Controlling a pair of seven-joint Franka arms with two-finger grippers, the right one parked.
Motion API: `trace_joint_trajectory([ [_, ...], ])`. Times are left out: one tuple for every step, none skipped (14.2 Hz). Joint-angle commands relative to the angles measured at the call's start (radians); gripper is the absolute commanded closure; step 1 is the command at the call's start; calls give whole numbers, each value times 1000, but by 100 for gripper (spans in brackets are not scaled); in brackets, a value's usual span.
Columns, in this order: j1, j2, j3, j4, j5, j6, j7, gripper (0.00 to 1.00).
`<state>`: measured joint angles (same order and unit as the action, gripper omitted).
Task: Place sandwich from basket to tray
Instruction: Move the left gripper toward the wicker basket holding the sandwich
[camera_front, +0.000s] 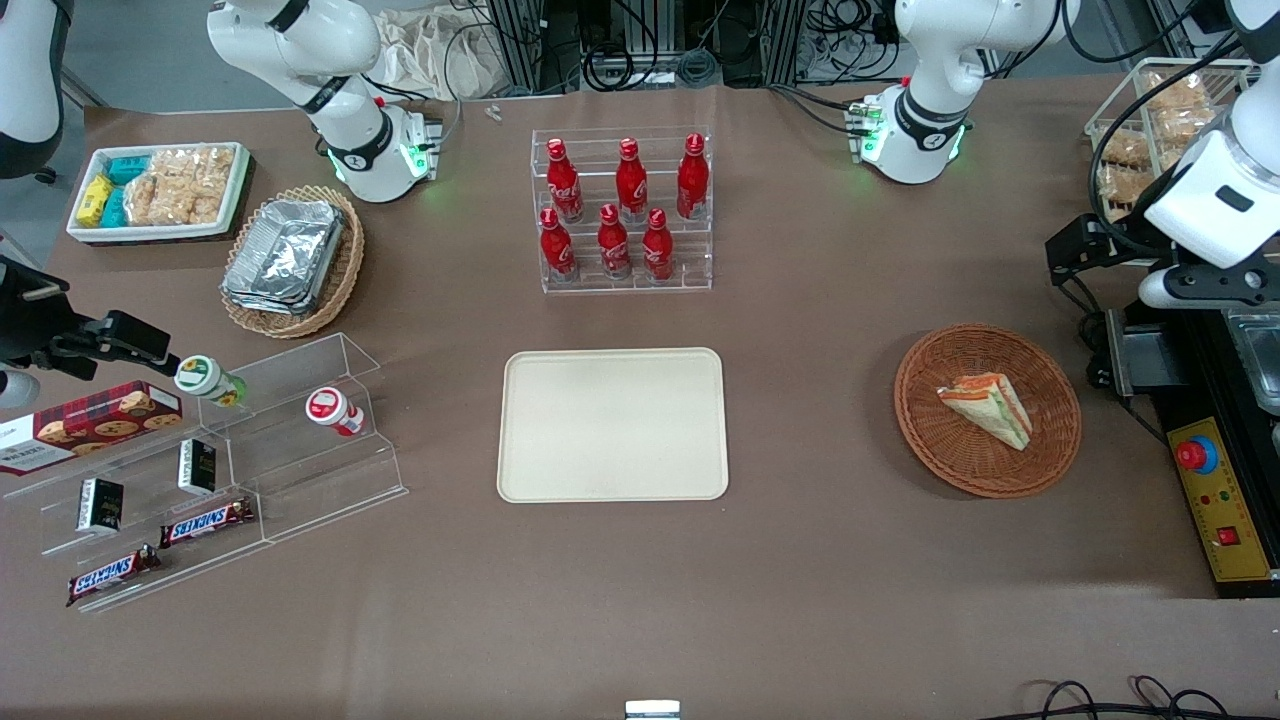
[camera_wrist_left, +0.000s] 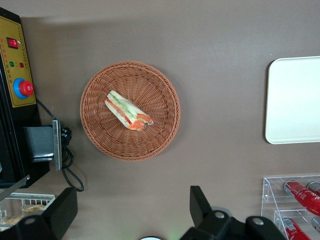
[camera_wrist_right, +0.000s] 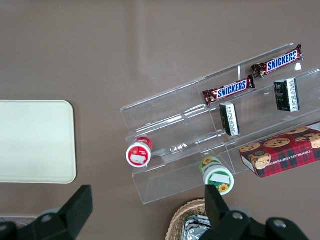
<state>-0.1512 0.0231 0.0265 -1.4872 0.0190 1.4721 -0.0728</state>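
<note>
My gripper (camera_wrist_left: 131, 212) hangs high over the table, fingers wide apart, holding nothing. Sandwich (camera_front: 988, 408) lies in the basket (camera_front: 940, 458), well apart from the tray (camera_front: 612, 425) w/ bare surface.

We note matt brown cloth on the bench (camera_front: 820, 330), a rough woven wicker basket (camera_wrist_left: 95, 125), a smooth matt plastic tray (camera_front: 612, 470) and the sandwich (camera_wrist_left: 128, 110) (glossy clear wrap).
</note>
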Motion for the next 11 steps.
trace_joint_trajectory([
  [-4,0,-4,4,16,4,14,0],
  [-4,1,-4,7,13,4,13,0],
  [-4,3,-4,5,18,4,11,0],
  [-4,5,-4,5,22,5,2,0],
  [-4,11,-4,7,12,5,-15,0],
  [-4,12,-4,5,9,7,-42,0],
  [-1,15,-2,-1,6,5,-76,0],
  [-1,24,-2,-2,4,10,-117,0],
  [2,41,0,-2,4,25,-169,0],
  [4,58,0,-11,5,49,-218,0],
  [5,73,0,-27,6,72,-278,0],
])
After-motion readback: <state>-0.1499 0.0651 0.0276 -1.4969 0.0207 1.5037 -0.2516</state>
